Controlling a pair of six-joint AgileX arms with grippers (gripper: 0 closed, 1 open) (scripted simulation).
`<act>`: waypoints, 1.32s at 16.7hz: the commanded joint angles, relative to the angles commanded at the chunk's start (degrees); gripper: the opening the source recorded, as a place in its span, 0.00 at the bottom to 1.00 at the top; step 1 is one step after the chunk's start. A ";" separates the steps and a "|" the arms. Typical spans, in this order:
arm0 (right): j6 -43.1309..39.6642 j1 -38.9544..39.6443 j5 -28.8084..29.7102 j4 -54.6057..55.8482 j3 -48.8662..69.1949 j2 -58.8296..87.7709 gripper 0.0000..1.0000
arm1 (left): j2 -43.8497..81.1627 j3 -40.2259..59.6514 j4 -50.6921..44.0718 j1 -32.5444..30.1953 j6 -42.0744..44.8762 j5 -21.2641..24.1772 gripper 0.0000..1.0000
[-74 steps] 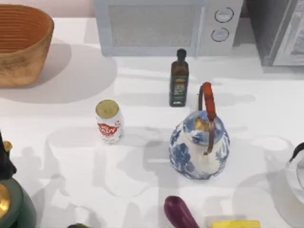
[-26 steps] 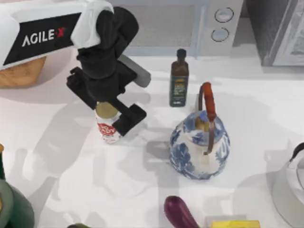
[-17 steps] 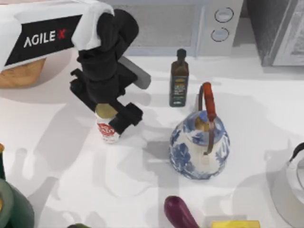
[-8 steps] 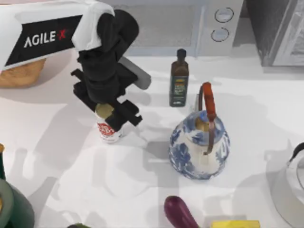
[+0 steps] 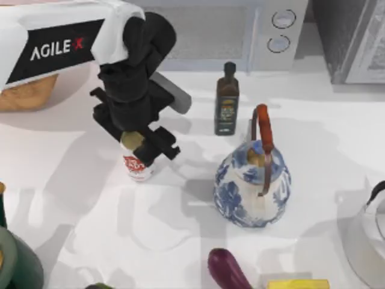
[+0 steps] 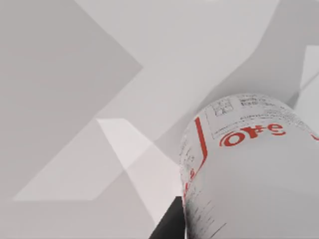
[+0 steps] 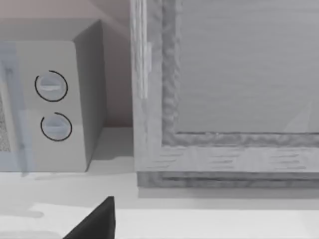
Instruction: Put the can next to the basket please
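— 2 fingers of the left gripper (image 5: 141,143) clamp the upright can (image 5: 138,165), on the worktop (image 5: 180,241).
— Basket (image 5: 27,91)?
— Far left; left arm's nearer.

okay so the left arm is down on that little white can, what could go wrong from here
1. The left gripper sits over the small white can with red lettering, near its gold top. A grip that high could let the can tip or slip when lifted.
2. The large woven tan basket lies partly under the left arm, so the carry could bump its rim.
3. The dark glass bottle with black cap and the blue-and-white ceramic kettle stand close by; a wide swing could topple them.
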 joint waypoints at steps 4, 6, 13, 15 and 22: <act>0.00 0.00 0.00 0.00 0.00 0.00 1.00 | -3.86 1.79 -3.27 4.09 0.97 0.70 0.00; 0.00 0.00 0.00 0.00 0.00 0.00 1.00 | -8.00 2.88 -5.87 9.74 1.50 1.11 0.00; 0.00 0.00 0.00 0.00 0.00 0.00 1.00 | -13.14 -2.07 -5.73 36.49 0.28 0.34 0.00; 0.00 0.00 0.00 0.00 0.00 0.00 1.00 | -10.87 -5.20 -3.06 41.38 -0.51 -0.09 0.00; 0.00 0.00 0.00 0.00 0.00 0.00 1.00 | -8.34 -7.83 -0.58 43.99 -0.76 -0.14 0.00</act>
